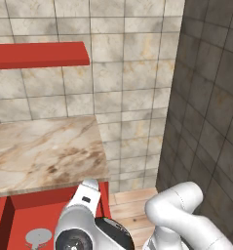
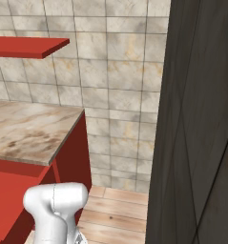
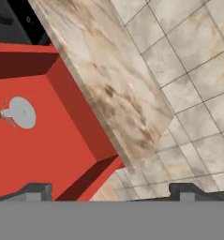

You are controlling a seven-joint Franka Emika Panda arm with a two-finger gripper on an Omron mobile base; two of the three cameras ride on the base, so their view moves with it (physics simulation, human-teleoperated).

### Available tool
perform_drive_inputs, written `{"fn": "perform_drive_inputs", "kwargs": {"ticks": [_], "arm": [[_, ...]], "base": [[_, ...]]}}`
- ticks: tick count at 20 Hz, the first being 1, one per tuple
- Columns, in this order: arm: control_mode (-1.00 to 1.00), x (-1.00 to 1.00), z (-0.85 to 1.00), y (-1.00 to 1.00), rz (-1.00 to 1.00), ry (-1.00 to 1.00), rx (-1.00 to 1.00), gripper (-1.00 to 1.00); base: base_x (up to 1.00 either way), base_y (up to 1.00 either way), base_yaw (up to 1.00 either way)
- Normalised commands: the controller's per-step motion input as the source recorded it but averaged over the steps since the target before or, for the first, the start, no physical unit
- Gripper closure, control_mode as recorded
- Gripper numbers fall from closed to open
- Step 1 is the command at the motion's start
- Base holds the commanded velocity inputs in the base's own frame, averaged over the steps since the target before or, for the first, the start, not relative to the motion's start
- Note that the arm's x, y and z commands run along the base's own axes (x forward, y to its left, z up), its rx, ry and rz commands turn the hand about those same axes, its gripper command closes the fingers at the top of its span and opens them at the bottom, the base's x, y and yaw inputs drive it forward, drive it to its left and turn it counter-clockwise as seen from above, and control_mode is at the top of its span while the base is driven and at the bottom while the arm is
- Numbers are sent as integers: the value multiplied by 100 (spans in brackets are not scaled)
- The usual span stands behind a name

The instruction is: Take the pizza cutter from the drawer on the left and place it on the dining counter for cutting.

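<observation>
The pizza cutter [image 3: 19, 112] lies in the open drawer [image 3: 52, 154], which juts out below the counter [image 1: 40, 151]. A shelf [image 1: 37, 54] hangs on the wall above the counter.

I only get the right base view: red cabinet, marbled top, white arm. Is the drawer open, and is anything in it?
Observer: Yes, the drawer stands open; the pizza cutter lies on its red floor.
Operator: Is the gripper holding it?
Observer: No. The gripper is open and apart from the cutter.
Operator: Which end is the handle?
Observer: The brown handle runs off the hand view's left edge; the grey wheel points toward the drawer's back.
</observation>
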Motion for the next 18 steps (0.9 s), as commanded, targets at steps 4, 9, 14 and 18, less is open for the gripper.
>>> {"fn": "perform_drive_inputs", "kwargs": {"ticks": [4,9,14,18], "arm": [[-100,31,-23,28,-24,32,21,-100],[-100,3,-33,16,-30,32,31,-100],[-100,0,-47,35,-35,30,25,-100],[-100,0,-37,28,-33,14,15,-100]], "base": [[0,0,0],[0,0,0],[0,0,0],[0,0,0]]}}
